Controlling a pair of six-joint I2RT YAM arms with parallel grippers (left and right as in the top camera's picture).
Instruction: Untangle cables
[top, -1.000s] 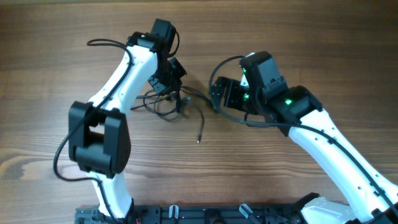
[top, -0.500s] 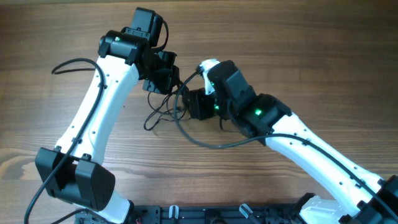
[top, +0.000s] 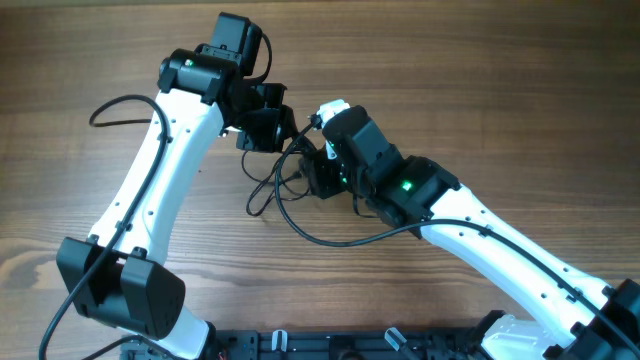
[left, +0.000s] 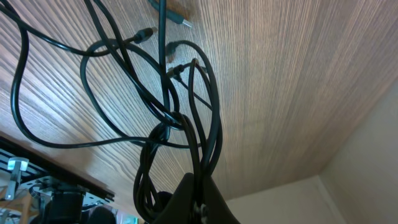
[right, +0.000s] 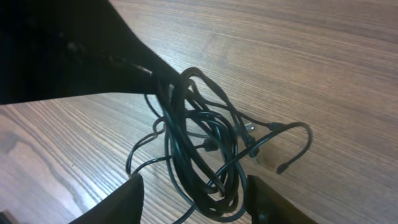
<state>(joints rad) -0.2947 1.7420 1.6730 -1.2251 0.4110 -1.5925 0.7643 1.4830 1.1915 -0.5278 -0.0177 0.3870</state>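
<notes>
Evidently pinches the cables (right: 174, 140) in the fully closed left end effector (left: 198, 190) to dangle them loose below it over the worktop (right: 323, 56), and poses the right end effector (right: 194, 186) part-open around those lower loops, clamping nothing, probably to pick one strand.

Black cables (left: 169, 118) on a brown, wood-grained table (top: 500, 80); white arms (top: 165, 170) with black joints.

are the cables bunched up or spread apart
Bunched: the cables hang as one tangled cluster from the left gripper, strands crossing each other.
</notes>
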